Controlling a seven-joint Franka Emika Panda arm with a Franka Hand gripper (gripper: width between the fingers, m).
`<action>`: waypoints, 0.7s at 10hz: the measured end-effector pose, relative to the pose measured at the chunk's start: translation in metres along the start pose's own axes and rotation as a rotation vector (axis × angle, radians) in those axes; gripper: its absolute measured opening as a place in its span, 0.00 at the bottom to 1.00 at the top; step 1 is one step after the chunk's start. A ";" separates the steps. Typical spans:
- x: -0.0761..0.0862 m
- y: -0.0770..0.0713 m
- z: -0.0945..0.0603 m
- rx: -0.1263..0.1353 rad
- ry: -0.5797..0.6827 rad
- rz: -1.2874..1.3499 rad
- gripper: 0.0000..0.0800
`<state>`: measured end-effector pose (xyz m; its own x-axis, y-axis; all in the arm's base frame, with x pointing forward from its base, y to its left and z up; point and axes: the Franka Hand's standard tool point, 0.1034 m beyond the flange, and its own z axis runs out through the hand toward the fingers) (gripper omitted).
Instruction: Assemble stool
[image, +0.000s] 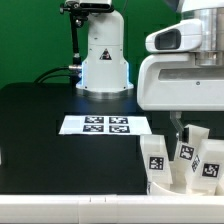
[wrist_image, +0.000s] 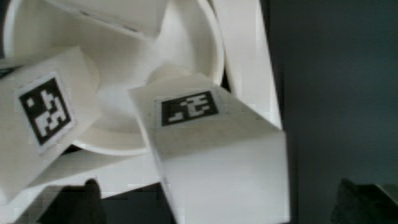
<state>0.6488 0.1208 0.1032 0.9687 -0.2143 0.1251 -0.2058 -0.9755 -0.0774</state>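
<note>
Currently: stool legs standing on seat; leg-fitting step, apparently. Gripper spread, straddling one leg. Next: close squarely.

The surface is flat and black, bounded behind by a green backdrop and along the near side by a pale edge strip. The marker board lies flat on it near the middle, a thin white sheet printed with four black-and-white tags. Behind the board, the arm's white base stands on the surface. Toward the exterior view's right, near the front edge, the stool's white parts sit bunched together: several chunky legs stand upright, each bearing a square tag. In the wrist view, a tagged leg leans against the round seat.
</note>
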 end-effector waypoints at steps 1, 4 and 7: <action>-0.002 -0.003 0.000 -0.014 0.041 -0.071 0.81; 0.000 0.007 0.002 -0.043 0.034 -0.315 0.81; 0.001 0.002 0.003 -0.063 -0.096 -0.785 0.81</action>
<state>0.6495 0.1191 0.0999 0.8411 0.5398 0.0336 0.5378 -0.8413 0.0542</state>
